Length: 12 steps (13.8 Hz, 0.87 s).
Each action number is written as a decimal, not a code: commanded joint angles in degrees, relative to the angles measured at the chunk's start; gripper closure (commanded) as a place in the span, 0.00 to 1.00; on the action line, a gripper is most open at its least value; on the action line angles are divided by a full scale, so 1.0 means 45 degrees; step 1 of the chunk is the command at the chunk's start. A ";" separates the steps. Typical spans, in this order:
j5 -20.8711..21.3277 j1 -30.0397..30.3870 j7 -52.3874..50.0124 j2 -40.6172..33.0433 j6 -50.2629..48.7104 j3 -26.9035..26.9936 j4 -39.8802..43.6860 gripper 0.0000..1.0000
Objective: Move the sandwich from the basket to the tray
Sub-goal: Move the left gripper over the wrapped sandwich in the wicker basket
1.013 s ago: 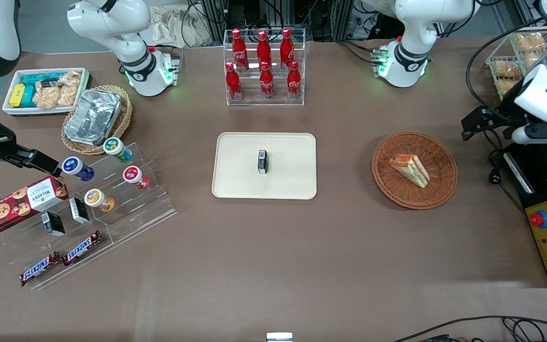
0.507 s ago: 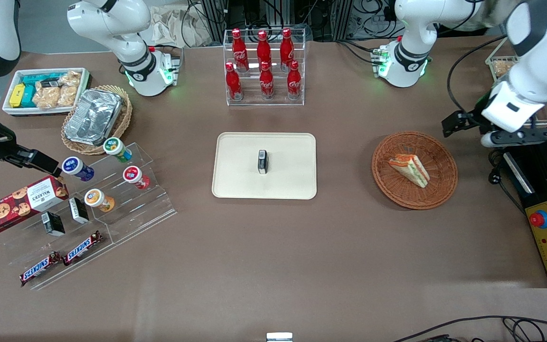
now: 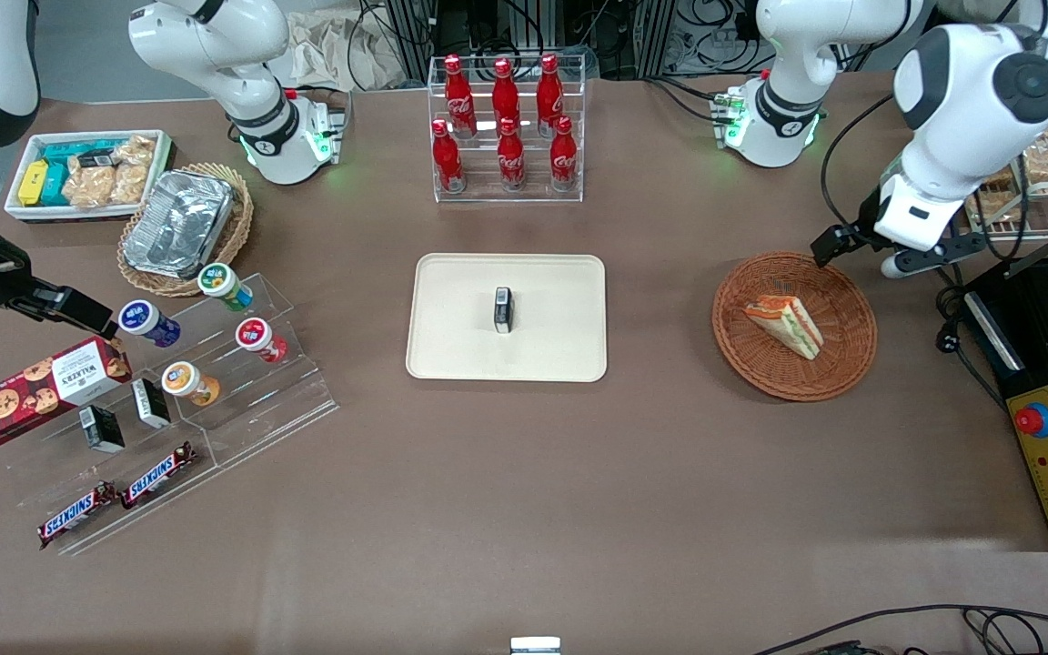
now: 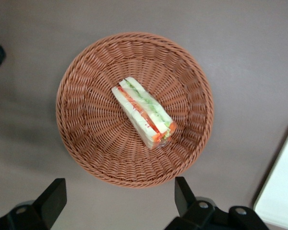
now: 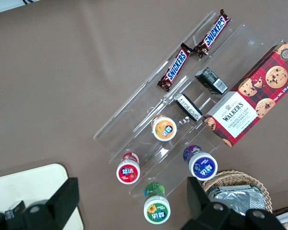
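The sandwich (image 3: 783,325), a white wedge with orange and green layers, lies in the middle of the reddish-brown wicker basket (image 3: 842,309). In the left wrist view the sandwich (image 4: 144,112) rests slantwise in the basket (image 4: 86,124). My gripper (image 3: 920,262) hovers above the table just outside the basket's rim, toward the working arm's end and slightly farther from the front camera. The gripper (image 4: 117,199) is open with nothing between its fingers. The cream tray (image 3: 460,309) lies at the table's middle with a small black box (image 3: 503,309) on it; a tray corner (image 4: 283,191) shows.
A rack of red bottles (image 3: 506,127) stands farther from the front camera than the tray. A black control box (image 3: 1047,455) and a shelf of bagged snacks (image 3: 1042,164) sit at the working arm's end. An acrylic stand with cups and bars (image 3: 196,364) sits toward the parked arm's end.
The working arm has swung in from the table's end toward the basket. Its gripper now hangs by the basket's rim. The sandwich, basket and tray have not moved.
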 commanded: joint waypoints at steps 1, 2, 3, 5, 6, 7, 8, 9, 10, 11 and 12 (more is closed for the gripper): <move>0.0229 -0.0258 -0.1517 0.0605 0.1141 -0.0011 -0.0638 0.00; 0.0404 -0.0453 -0.2258 0.1211 0.1570 -0.0011 -0.0619 0.00; 0.0754 -0.0590 -0.3116 0.1720 0.2154 -0.0011 -0.0618 0.00; 0.1128 -0.0902 -0.4758 0.2347 0.2686 -0.0011 -0.0541 0.00; 0.1225 -0.0923 -0.5017 0.2543 0.2823 -0.0011 -0.0540 0.00; 0.1207 -0.0924 -0.5116 0.2642 0.2959 -0.0011 -0.0560 0.00; 0.1207 -0.0885 -0.5271 0.2817 0.3038 0.0008 -0.0540 0.00; 0.1207 -0.0885 -0.5524 0.3031 0.3271 0.0008 -0.0540 0.00; 0.1207 -0.0885 -0.5875 0.3265 0.3621 0.0008 -0.0540 0.00; 0.1207 -0.0904 -0.6207 0.3519 0.3857 0.0008 -0.0521 0.00; 0.1207 -0.0885 -0.6636 0.3676 0.3956 0.0008 -0.0405 0.00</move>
